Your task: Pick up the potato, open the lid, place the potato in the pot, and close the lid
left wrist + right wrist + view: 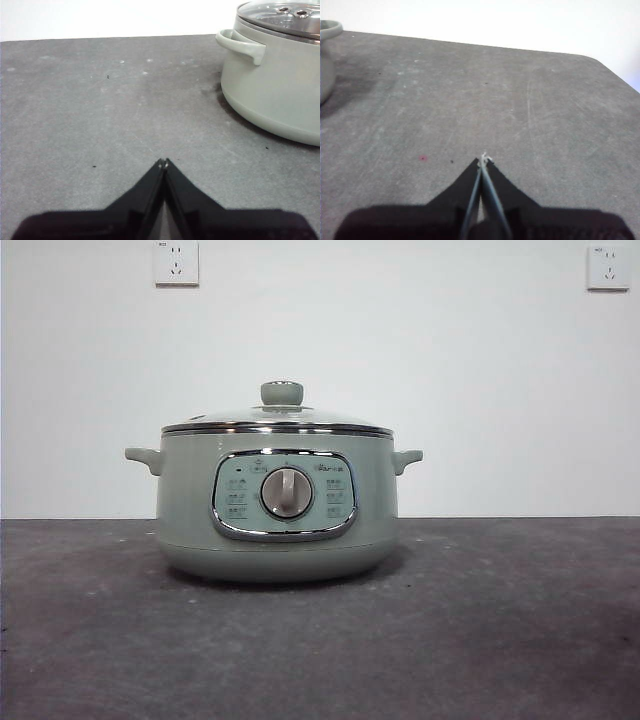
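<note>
One pot (pixel 200 510) stands on the dark grey table (pixel 520 640), squat, round and pale sage-green, facing the front view squarely. Its chrome-framed control panel (pixel 284 495) carries one silver dial (pixel 287 492) at the centre, with small printed marks on both sides of it. Two small handles stick out from the pot's sides, one on each side (pixel 145 457) (pixel 406 458). One glass lid (pixel 230 418) sits closed on the pot, its chrome rim resting level on the pot's top edge, with one round sage-green knob (pixel 282 393) upright in the middle. In the glass in the left wrist view two small round holes show with metal rims. No potato shows in any of the three views; whether it lies inside the pot cannot be told.

The left gripper (pixel 163 161) hovers low over bare table with its jaws pressed together, gripping nothing; the pot lies near, off to one side, one handle turned toward it. The right gripper (pixel 483 159) hangs likewise over bare table on the pot's other side, jaws closed to a thin line and empty, with only a sliver of the pot at the picture's edge. Neither arm shows in the front view.

Two white wall sockets (pixel 176 262) (pixel 609 267) are set high on the white wall behind the table.
</note>
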